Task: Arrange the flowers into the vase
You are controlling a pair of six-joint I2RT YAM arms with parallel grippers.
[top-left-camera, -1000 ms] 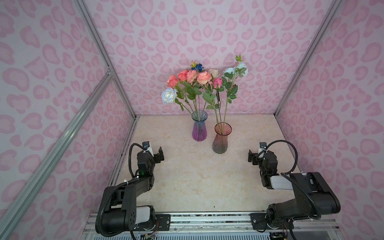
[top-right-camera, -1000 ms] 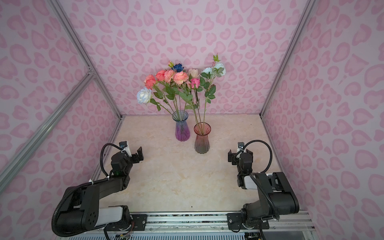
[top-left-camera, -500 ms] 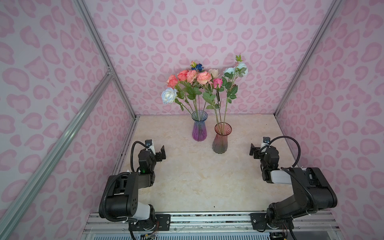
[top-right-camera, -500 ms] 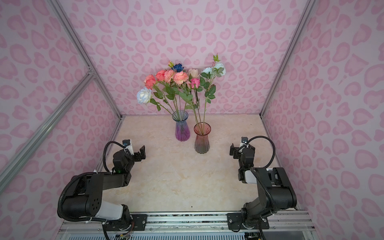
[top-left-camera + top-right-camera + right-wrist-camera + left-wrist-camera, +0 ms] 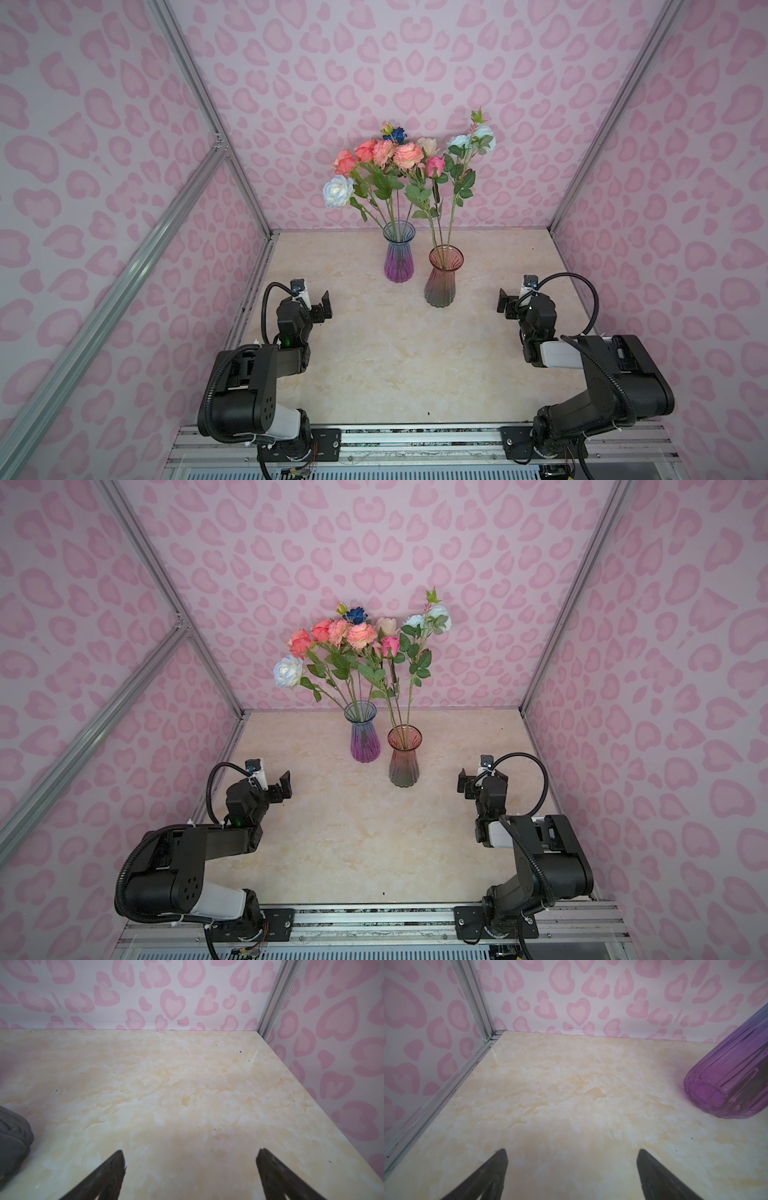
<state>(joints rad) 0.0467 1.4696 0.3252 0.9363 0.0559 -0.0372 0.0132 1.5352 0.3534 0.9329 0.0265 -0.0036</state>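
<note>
Parking the arms cleanly looks to be the step in hand, since nothing seems left to pick up. Nearest, the left claw (image 5: 322, 306) and the right claw (image 5: 505, 305) each sit low over the counter (image 5: 395, 357), one at either side. Their jaws are spread wide and hold nothing, and both wrist views show only bare marbled surface between them. No loose stem lies on the counter in both top views.

Farther in, the reddish vase (image 5: 442, 276) stands upright with a few stems in it. Just behind and beside it, the purple vase (image 5: 399, 259) carries the larger bunch. The flowers (image 5: 388, 153) all rise from these two vases, their heads fanned out before the back wall (image 5: 415, 62).

To do this well, I would keep each claw out at its own side and well apart from the glass. The tall stems probably make both vases top-heavy, so a nudge could tip one. The base of the purple vase shows at the edge of the left wrist view, so that arm likely has less margin.
</note>
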